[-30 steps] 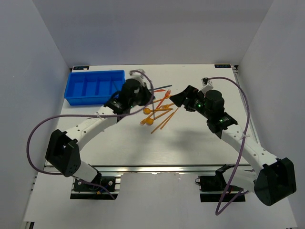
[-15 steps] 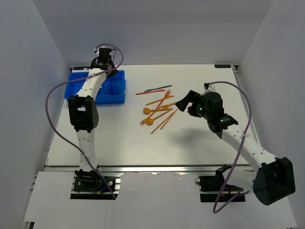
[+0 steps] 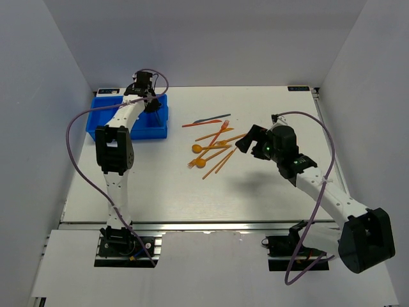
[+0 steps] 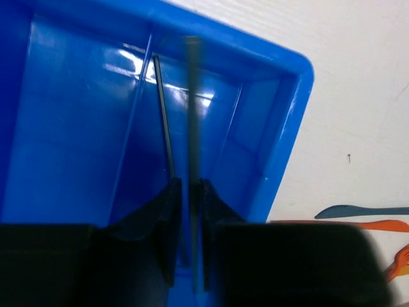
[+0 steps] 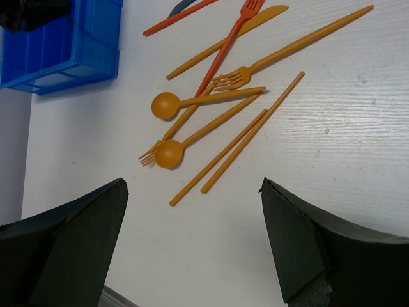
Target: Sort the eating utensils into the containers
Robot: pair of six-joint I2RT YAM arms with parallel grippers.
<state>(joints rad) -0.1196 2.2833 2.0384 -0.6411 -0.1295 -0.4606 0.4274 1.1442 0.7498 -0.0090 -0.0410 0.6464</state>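
because the black body of the left tool (image 4: 190, 198) fills the bottom of its wrist view, the near end of the blue tray (image 4: 284, 141) and the lower end of a dark stick (image 4: 192, 109) are hidden. that stick is blurred and runs up from the slim gap between the fingers, over a compartment between a divider and the tray's end wall. a second dark stick (image 4: 163, 115) lies sharper on that compartment's floor. the jaws stand only a sliver apart with the blurred stick between them; whether the pads press it or merely flank it i cannot tell. from above, this tool is a small dark shape over the tray's right end.

the right tool (image 5: 193, 192) hangs above the table (image 5: 345, 166), jaws spread wide, holding and touching nothing. ahead of its fingers the heap overlaps: an upper spoon (image 5: 165, 104), a lower spoon (image 5: 168, 153), a pair of orange sticks (image 5: 236, 144), a red fork (image 5: 223, 48) crossing an orange knife (image 5: 268, 14), and a long orange fork (image 5: 307, 37). the tray is cut off at that view's top left corner, well apart from the heap.
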